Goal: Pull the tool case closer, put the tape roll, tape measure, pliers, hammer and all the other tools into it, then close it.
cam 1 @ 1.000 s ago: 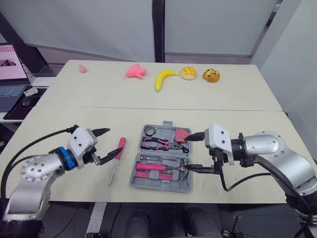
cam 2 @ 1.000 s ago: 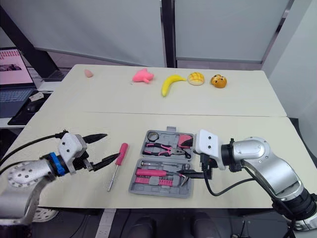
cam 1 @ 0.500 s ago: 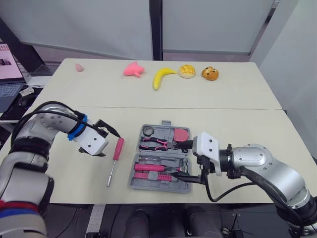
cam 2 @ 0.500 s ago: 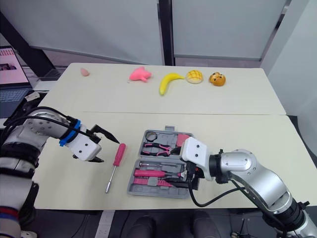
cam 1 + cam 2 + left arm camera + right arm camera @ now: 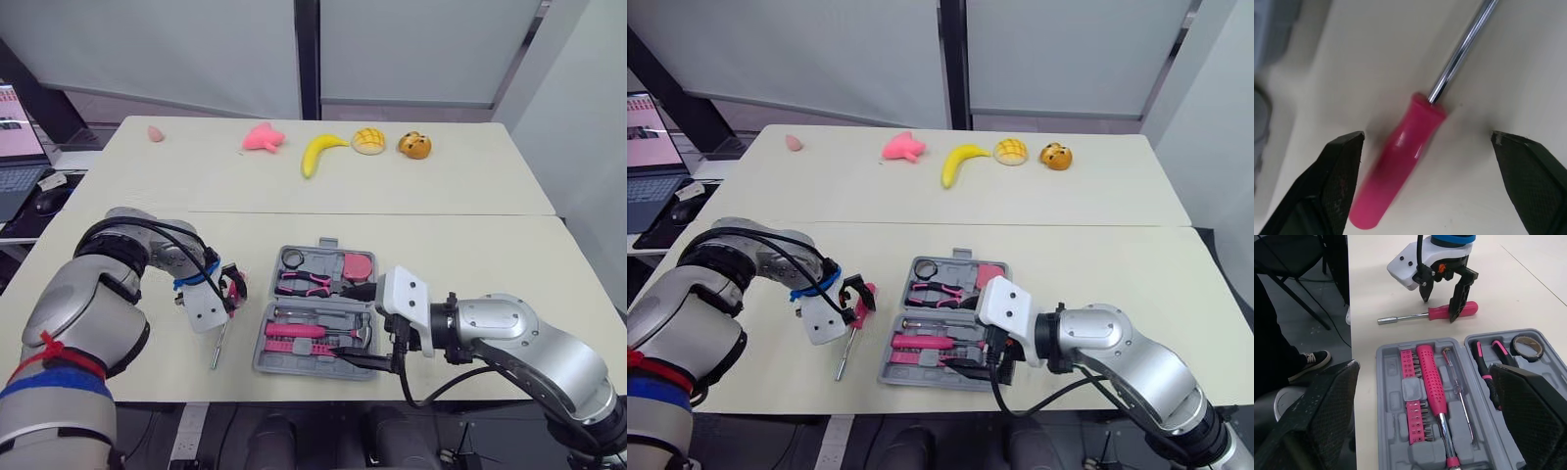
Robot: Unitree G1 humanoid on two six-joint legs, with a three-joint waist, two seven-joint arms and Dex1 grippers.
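Okay, nearest me my right gripper (image 5: 361, 325) is spread wide open at the near right corner of the open tool case (image 5: 266, 360). The hammer (image 5: 1429, 372) lies in its near half, with the pliers (image 5: 306, 282), tape roll (image 5: 292, 258) and tape measure (image 5: 358, 266) in the far half. Just left of the case, my left gripper (image 5: 1427, 138) is open, with a finger either side of the screwdriver (image 5: 1403, 147) handle. A banana (image 5: 318, 154) lies far back.

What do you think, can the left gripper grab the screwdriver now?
Probably yes. The left gripper is open and straddles the screwdriver, one finger on each side of its pink handle, with nothing in between.
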